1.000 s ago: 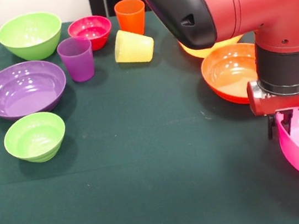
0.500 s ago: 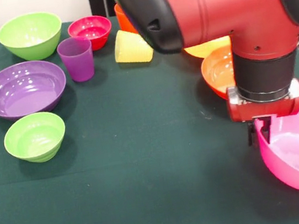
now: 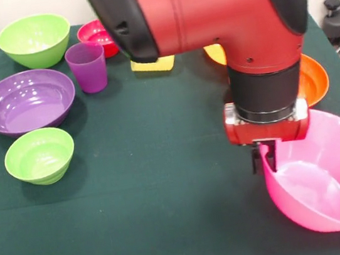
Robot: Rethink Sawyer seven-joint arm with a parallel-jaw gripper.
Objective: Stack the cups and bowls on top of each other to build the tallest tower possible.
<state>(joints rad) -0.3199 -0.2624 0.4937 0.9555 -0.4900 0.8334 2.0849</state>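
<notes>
Gripper (image 3: pixel 263 157): apparently clamped on near-left rim of large pink bowl (image 3: pixel 330 187); bowl carried leftward from right edge toward mid-surface; tower base being positioned.

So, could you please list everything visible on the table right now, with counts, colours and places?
Large pink bowl: one, pink, near right, tilted, rim in the gripper.
Large purple bowl: one, purple, left.
Green bowls: two, green; medium far left, small near left.
Small red bowl: one, red, far side, partly hidden.
Orange-red bowl: one, right, behind the arm.
Yellow-orange bowl: one, mostly hidden.
Purple cup: one, upright.
Yellow cup: one, mostly hidden.
Table: one, dark green.
Gripper: one, black, on the pink rim.
</notes>
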